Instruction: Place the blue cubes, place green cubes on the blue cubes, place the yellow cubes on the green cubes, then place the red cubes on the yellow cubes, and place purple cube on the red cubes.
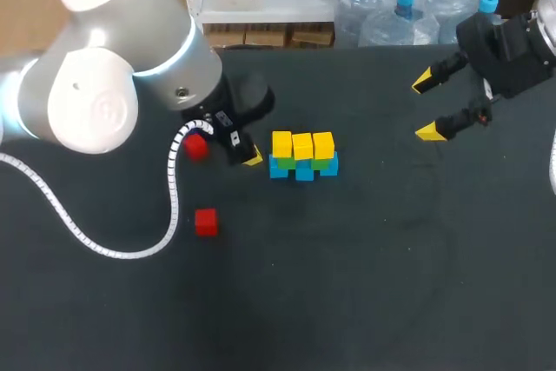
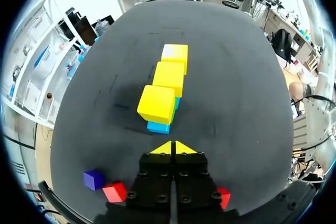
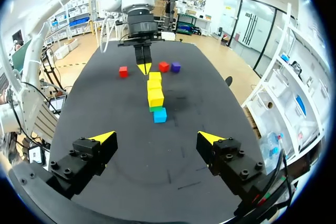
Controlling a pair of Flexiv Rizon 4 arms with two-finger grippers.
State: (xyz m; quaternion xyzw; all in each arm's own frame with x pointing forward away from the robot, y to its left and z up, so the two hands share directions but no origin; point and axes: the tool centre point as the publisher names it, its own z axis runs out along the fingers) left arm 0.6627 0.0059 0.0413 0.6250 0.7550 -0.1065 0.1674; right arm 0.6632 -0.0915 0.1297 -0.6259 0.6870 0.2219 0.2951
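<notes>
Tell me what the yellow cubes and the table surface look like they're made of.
The yellow cubes: smooth, evenly coloured faces with crisp edges and a soft sheen, likely painted wood or plastic; which one is unclear. The table: dark, matte, with faint scuffs, probably a rubber or fabric mat.

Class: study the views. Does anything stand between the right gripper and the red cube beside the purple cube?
Yes. The stacked row of cubes and, just beyond it, the left gripper lie roughly on the line from the right gripper to that red cube.
</notes>
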